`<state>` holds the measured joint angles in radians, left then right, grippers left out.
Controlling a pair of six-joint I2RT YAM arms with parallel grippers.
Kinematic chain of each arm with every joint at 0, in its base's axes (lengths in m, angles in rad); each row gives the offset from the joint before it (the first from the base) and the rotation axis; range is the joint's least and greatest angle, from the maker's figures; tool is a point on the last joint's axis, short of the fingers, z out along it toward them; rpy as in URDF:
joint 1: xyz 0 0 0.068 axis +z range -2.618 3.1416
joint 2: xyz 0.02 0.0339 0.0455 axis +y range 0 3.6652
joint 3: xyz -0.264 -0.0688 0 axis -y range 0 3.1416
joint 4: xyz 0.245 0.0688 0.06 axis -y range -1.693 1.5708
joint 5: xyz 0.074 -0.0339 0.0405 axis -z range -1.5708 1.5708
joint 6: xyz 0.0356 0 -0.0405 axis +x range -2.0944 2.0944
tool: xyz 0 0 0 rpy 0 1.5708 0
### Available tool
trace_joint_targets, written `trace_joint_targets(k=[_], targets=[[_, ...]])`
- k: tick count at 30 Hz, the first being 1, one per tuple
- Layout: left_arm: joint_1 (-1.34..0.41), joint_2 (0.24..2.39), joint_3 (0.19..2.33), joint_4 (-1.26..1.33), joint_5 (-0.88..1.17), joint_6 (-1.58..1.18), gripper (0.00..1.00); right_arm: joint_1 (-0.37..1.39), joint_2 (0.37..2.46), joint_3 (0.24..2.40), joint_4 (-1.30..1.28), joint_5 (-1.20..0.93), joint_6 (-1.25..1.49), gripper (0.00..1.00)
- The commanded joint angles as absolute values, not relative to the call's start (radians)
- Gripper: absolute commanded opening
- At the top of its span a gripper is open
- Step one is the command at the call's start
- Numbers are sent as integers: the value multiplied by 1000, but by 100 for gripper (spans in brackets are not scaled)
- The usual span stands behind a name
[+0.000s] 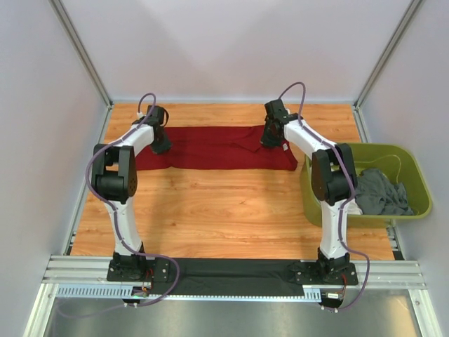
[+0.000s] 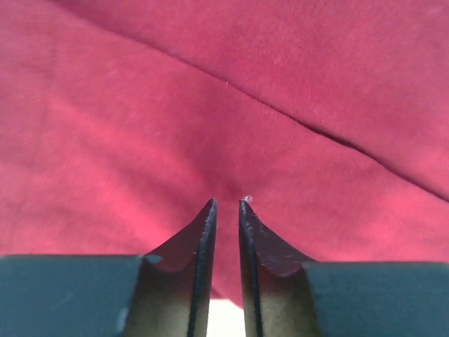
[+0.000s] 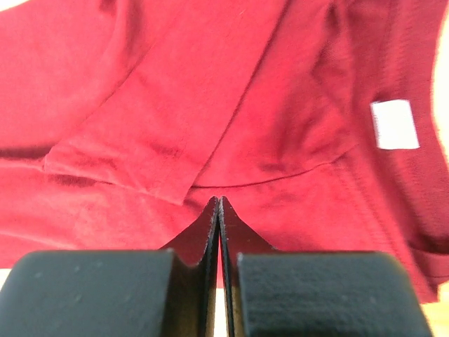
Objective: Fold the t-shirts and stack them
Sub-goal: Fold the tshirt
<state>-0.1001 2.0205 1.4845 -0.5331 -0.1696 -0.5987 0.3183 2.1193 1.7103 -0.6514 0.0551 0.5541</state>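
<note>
The dark red t-shirt lies as a long strip across the far part of the table. It fills the left wrist view and the right wrist view, where its white neck label shows. My left gripper is at the strip's left part, its jaws nearly closed just over the red cloth. My right gripper is near the collar end, its jaws closed above the cloth. The dark grey t-shirt lies crumpled in the tub, with a bit of white cloth beside it.
The olive-green tub stands at the table's right edge, next to the right arm. A black cloth strip lies along the near rail between the arm bases. Bare wooden table stretches between the red shirt and the bases.
</note>
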Motion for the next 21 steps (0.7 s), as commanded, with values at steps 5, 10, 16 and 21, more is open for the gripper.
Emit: trace_joint_targets(k=[5,10,16,21], targets=[[-100,2103,1540,-629,-112,-604,22,356,2244,1775,-675,74,580,0],[-100,2131,1574,-727,-109,-597,21,356,2304,1847,-701,97,568,0],[-104,2062,1490,-831,-78,-618,20,357,2391,1972,-725,91,565,0],[-176,1962,1303,-890,-43,-656,19,374,2534,2188,-798,58,568,1]])
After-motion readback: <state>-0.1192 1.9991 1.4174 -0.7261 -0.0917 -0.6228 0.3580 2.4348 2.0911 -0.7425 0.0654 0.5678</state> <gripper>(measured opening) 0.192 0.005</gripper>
